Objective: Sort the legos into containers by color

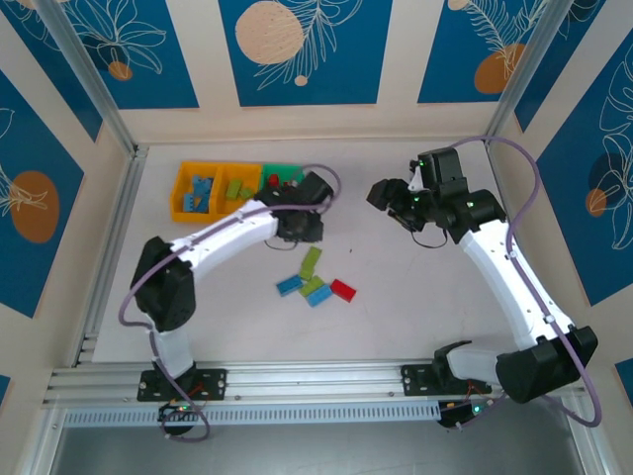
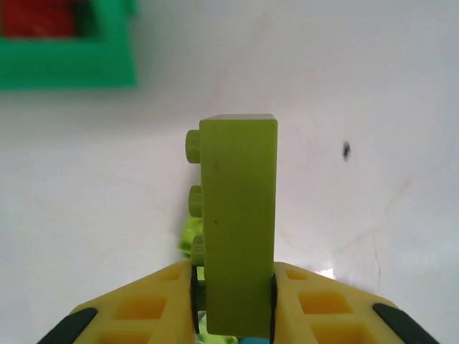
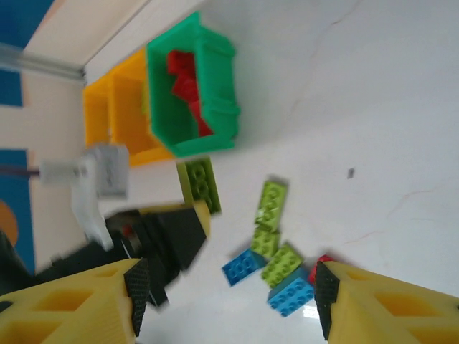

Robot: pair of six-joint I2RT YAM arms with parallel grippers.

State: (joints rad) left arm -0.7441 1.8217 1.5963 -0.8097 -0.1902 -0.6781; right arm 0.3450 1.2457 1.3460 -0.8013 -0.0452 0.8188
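I have the left tool [image 2: 233, 304] clamped on a lime brick [image 2: 240, 208], while the right tool [image 3: 229, 297] hangs part-open, empty.

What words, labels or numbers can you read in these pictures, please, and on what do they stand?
None can be read.
The bins, the loose bricks and the wall panels show no lettering.
Any marks on the studs of the lime brick are too blurred to read.

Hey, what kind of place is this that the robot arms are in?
Probably a lab-style robot test cell, not a home: two arms bolted to an aluminium rail, a white table boxed in by blue patterned wall panels, and toy bricks staged beside small bins.
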